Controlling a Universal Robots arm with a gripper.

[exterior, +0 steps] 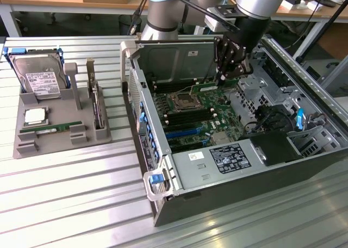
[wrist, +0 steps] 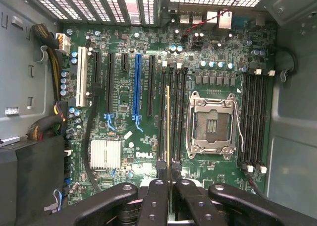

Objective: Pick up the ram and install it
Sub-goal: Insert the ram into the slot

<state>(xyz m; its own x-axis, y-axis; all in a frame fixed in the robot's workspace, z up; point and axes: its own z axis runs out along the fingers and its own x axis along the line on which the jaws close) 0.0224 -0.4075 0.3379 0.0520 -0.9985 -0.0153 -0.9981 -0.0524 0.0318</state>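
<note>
Fingers [wrist: 156, 206] nearly closed, gripper [wrist: 170, 198] pinches ram [wrist: 168, 117] edge-on above near slots of board [wrist: 119, 87]; install step in hand, seating needs edge square over one slot

Inspection findings.

1. The ram [wrist: 168, 122] is seen edge-on in the wrist view, so its chips and faces cannot be made out.
2. One end of the ram is covered by the pincer [wrist: 171, 183], which is clamped on it. The pincer's own body is cut off by the picture's edge.
3. The ram is not seated in a slot but held above the slots.
4. The arm [exterior: 255, 3] has its upper part cut off.
5. The computer case [exterior: 217, 196] is cut off at the exterior view's right.
6. Print on the hard drive [exterior: 35, 74] and on the sticker [exterior: 229, 160] is too small to read.
</note>
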